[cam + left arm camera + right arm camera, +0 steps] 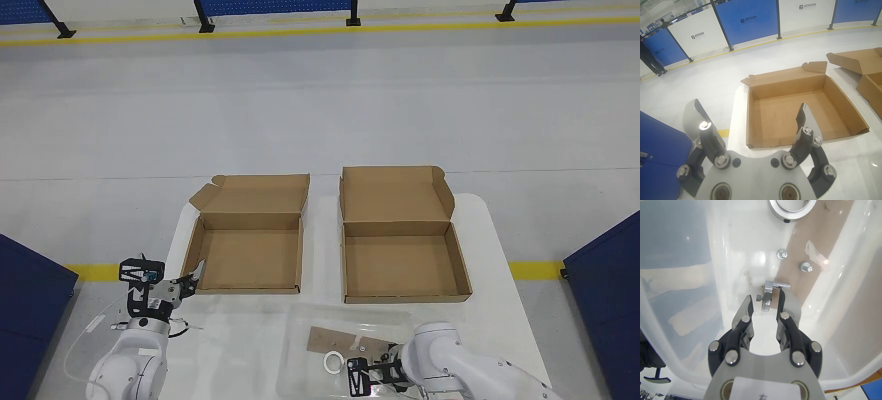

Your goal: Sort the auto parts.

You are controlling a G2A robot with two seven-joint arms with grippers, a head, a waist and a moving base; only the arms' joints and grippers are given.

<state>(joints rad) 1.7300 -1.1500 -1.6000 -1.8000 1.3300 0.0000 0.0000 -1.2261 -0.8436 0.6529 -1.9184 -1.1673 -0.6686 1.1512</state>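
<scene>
Your R gripper (765, 295) is down in the clear bin (829, 298), jaws apart, nothing held. One finger sits on each side of a small metal block (767, 294) w/ a pin. Just past the block lie two bolts (782, 254), and a big metal ring (791, 211) is farther on. Brown card (791, 243) shows under the bin. From the top view, the bin is at the near edge of the white table (320, 250). Right box (400, 265) is at the bin's 1 o'clock and left box (250, 258) at 11, both w/ lids up. L gripper (749, 106) hangs at 10 o'clock from the bin, jaws wide apart, near the left box's front corner.
</scene>
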